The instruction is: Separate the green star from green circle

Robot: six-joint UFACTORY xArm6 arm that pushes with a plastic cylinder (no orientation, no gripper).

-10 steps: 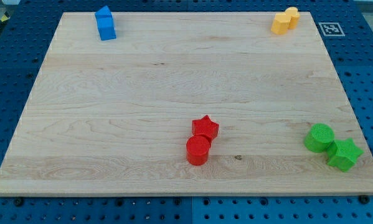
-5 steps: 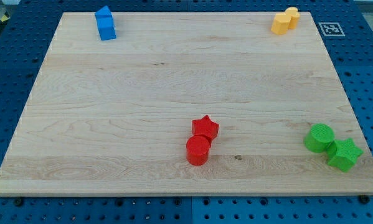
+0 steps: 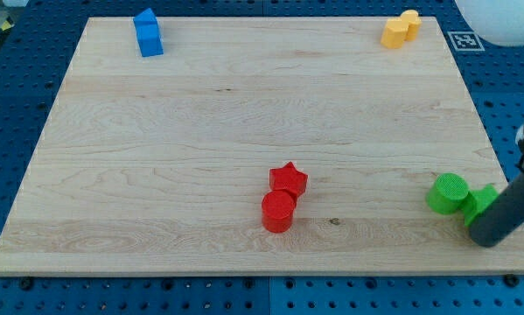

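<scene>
The green circle [image 3: 447, 193] sits near the board's lower right corner. The green star [image 3: 481, 202] touches its right side and is largely hidden by my rod. My rod comes in from the view's right edge, and my tip [image 3: 488, 238] is down at the table against the star's lower right side, close to the board's right edge.
A red star [image 3: 289, 180] and a red circle [image 3: 278, 212] touch each other at the bottom centre. Two blue blocks [image 3: 148, 33] stand at the top left, two yellow blocks [image 3: 400, 29] at the top right. The wooden board [image 3: 244, 114] ends just right of the green blocks.
My rod has come into view from the right and now covers most of the green star. The star has been pushed a little toward the back; the other blocks have not moved.
</scene>
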